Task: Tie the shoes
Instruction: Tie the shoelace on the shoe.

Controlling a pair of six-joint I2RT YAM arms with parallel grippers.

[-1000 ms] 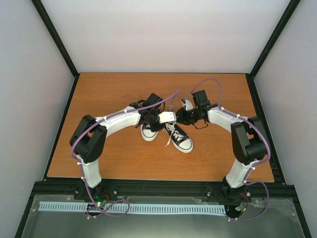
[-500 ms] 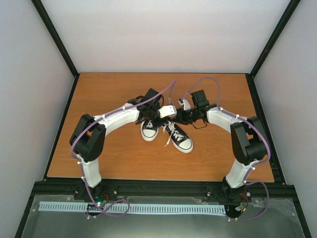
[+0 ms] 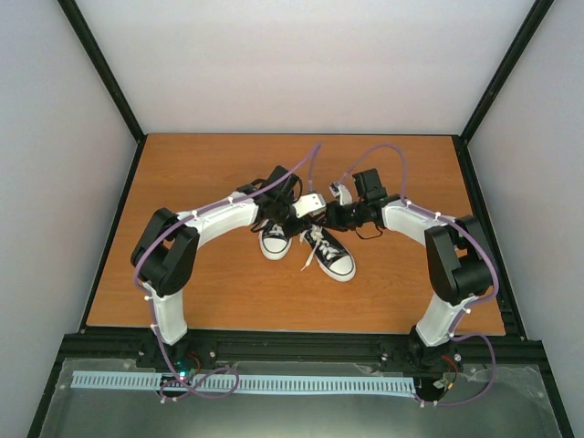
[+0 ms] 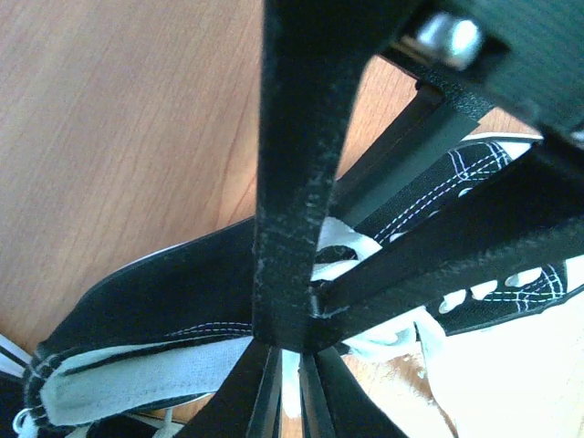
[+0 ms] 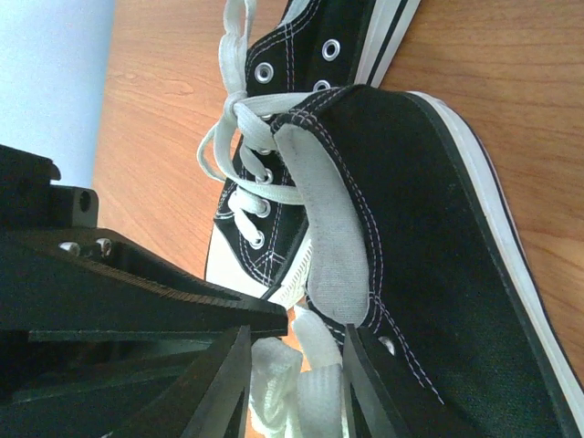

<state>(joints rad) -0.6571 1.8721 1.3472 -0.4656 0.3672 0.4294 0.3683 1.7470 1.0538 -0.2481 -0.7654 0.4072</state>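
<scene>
Two black sneakers lie mid-table, the left shoe (image 3: pixel 274 243) and the right shoe (image 3: pixel 334 258), toes toward me. My left gripper (image 3: pixel 319 211) and right gripper (image 3: pixel 328 216) meet tip to tip just above the shoes' heels. In the left wrist view the left gripper (image 4: pixel 292 370) is shut on a strip of white lace (image 4: pixel 294 388) over a black shoe (image 4: pixel 164 297). In the right wrist view the right gripper (image 5: pixel 297 345) is part open around bunched white lace loops (image 5: pixel 315 401) beside the shoe's grey tongue (image 5: pixel 338 237). A crossed lace (image 5: pixel 239 114) lies over the eyelets.
The brown tabletop (image 3: pixel 201 173) is framed by black rails and pale walls. The other gripper's black fingers (image 4: pixel 301 164) cross close in front of the left wrist camera. A loose lace end (image 3: pixel 308 262) trails between the shoes.
My left gripper has shifted slightly over the shoes, drawing closer to the right gripper. The right gripper has shifted only slightly. The shoes have not moved.
</scene>
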